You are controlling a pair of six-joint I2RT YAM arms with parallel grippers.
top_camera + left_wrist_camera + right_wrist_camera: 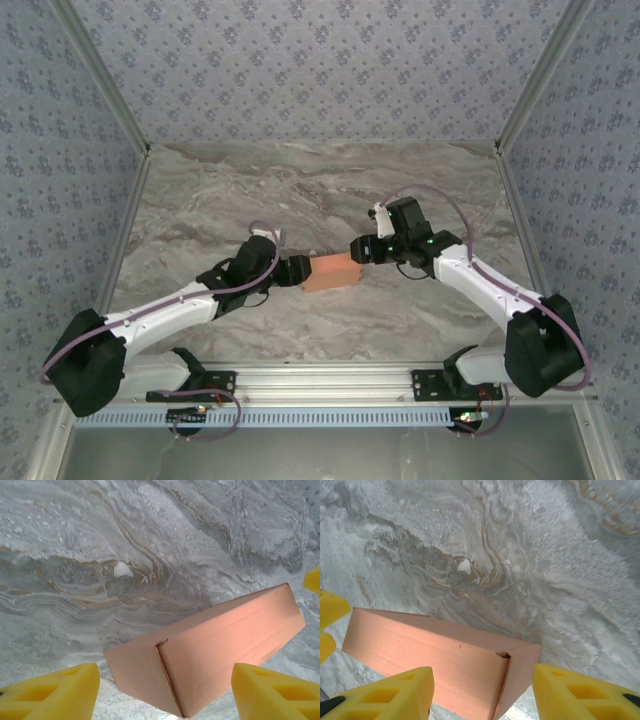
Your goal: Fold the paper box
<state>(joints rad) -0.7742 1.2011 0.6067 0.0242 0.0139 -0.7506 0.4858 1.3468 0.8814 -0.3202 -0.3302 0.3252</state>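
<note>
Along the bottom of the top view, one aluminium rail [320,378] is carrying the bases of two arms. The left arm [150,325] is reaching in from the lower left and the right arm [490,290] from the lower right, both toward frame centre.

At centre, one paper box [332,272] is lying flat on the marble-patterned table [300,190], closed into a long salmon-orange block. The left gripper [303,270] is standing at its left end and the right gripper [360,249] at its right end, so the box is sitting between the two.

In the left wrist view, two yellow fingers [50,692] are occupying the lower corners, spread apart, with the near end of the box between them. Table surface is showing between the lower-left finger and the box. This claw is standing open, gripping nothing. One seam [170,680] is running down the near end face.

In the right wrist view, two more yellow fingers are sitting in the lower corners, likewise spread apart, so this claw is also standing open. Its lower-left finger is overlapping the box in the frame; whether they are touching cannot be determined.

Beyond the box, one white speck [122,570] is showing on the table. Farther back, patterned walls [320,60] are enclosing the table.
</note>
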